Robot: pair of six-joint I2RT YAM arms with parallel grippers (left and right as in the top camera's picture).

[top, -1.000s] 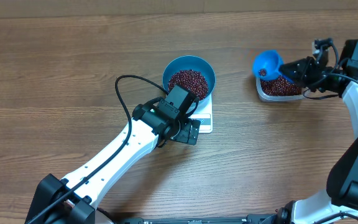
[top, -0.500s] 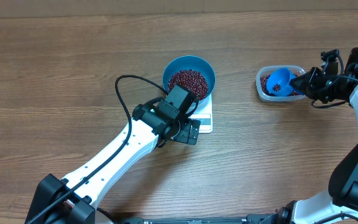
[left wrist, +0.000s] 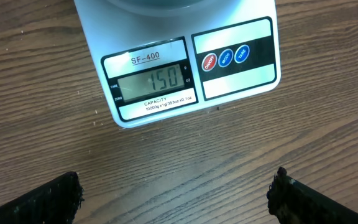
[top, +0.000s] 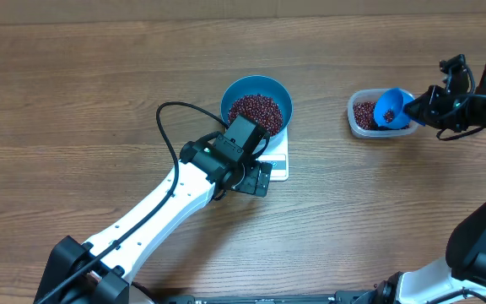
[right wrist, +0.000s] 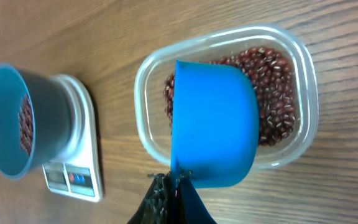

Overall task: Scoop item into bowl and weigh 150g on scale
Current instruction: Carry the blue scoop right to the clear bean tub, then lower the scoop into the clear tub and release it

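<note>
The red-brown beans (top: 256, 110) lie heaped in the blue bowl (top: 256, 83), which stands on the white scale (left wrist: 179, 43). Its display (left wrist: 157, 78) reads 150, so the target weight looks met.

The left end effector (left wrist: 176, 196) hovers over the wooden counter (top: 99, 84) just in front of the scale. Its jaws are spread wide and hold nothing. That pose likely serves to aim its wrist camera at the readout.

Well apart to the right, the right end effector (right wrist: 173, 193) is clamped tight on the rim of the small blue scoop (right wrist: 213, 124). It holds the scoop over the clear plastic tub (right wrist: 306, 81) of spare beans, probably so that any leftover grains fall back into stock rather than onto the counter.
</note>
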